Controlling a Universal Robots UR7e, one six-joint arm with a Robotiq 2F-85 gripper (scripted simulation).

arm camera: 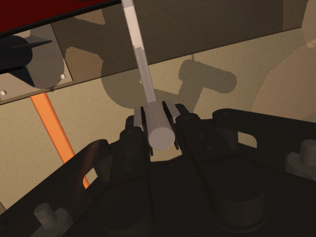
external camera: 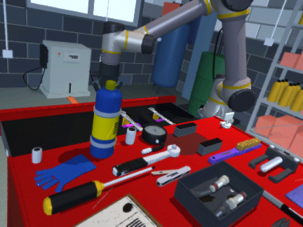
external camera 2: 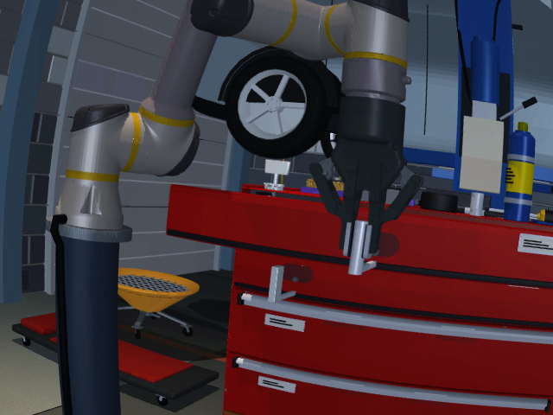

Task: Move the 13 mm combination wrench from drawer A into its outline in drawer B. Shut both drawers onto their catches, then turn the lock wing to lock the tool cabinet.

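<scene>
The grey handle post [external camera 2: 360, 250] on the front of the top drawer [external camera 2: 312, 223] stands upright between my fingers, and the handle's bar [arm camera: 139, 51] runs away from it in the wrist camera. The top drawer is pulled out from the red tool cabinet, and its black inside [external camera: 63, 128] shows two wrenches [external camera: 162, 115] lying near the cabinet top. A second grey post [external camera 2: 277, 286] stands on the drawer front below. The lock wing [external camera 2: 277, 172] sits on the cabinet top near the arm's base. My gripper [external camera 2: 360, 243] hangs in front of the top drawer and is closed on the handle post.
A dark tray [external camera: 217, 191] with spark plugs sits on the cabinet top beside a blue and yellow bottle [external camera: 105, 121], a ratchet [external camera: 147, 159], a screwdriver [external camera: 80, 194] and a blue glove [external camera: 63, 173]. An orange stool [external camera 2: 154, 290] and a creeper stand on the floor beside the arm's post.
</scene>
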